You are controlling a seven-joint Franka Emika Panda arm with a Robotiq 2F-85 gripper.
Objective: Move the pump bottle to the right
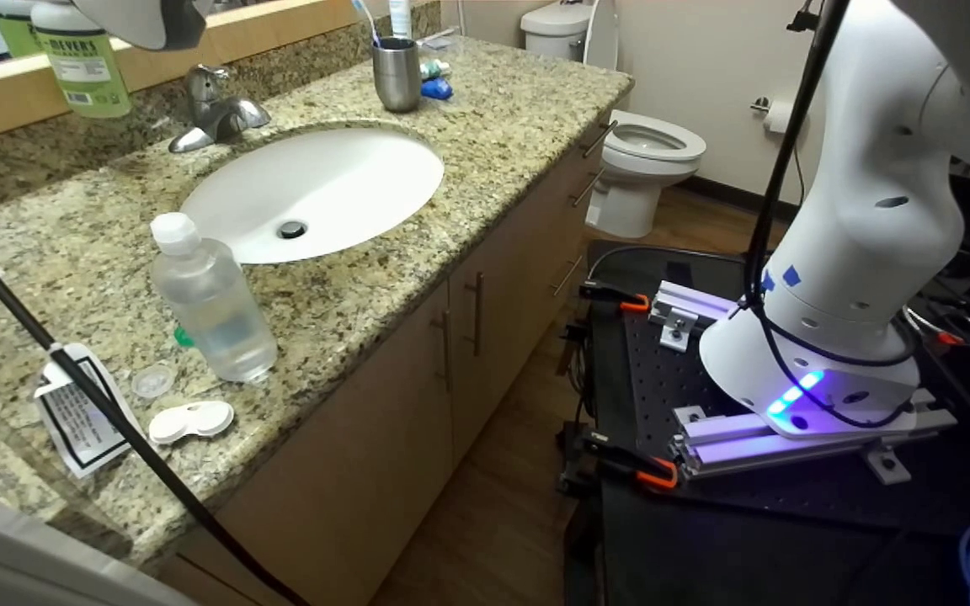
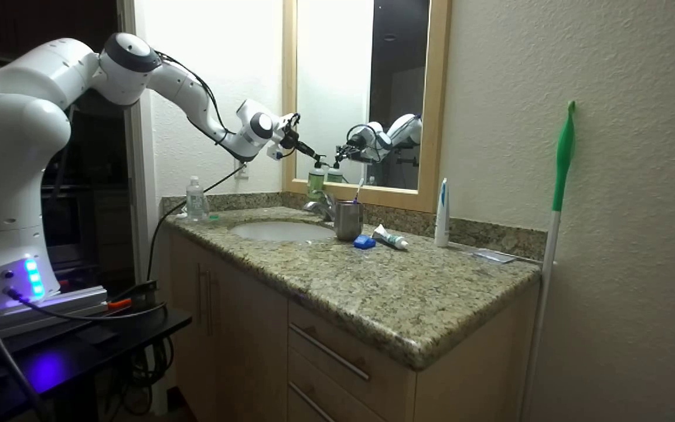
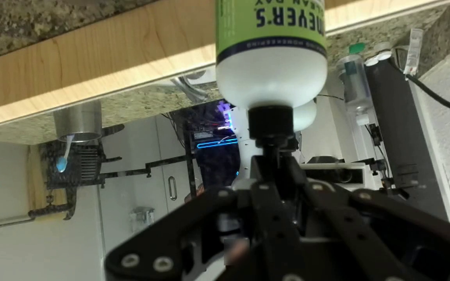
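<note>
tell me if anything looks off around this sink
A black cable looks out of place: it slants across the counter near the clear bottle, where it might snag. The pump bottle hangs midair from the fingers. No obvious spill or damage shows.

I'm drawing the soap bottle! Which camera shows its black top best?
The wrist view: the black top is big and close, though upside down. An exterior view shows it tiny, atop the soap bottle; an exterior view shows the label but not the top.

White arm (image 2: 126, 73) outstretched, fingers (image 3: 266, 195) pinched together
</note>
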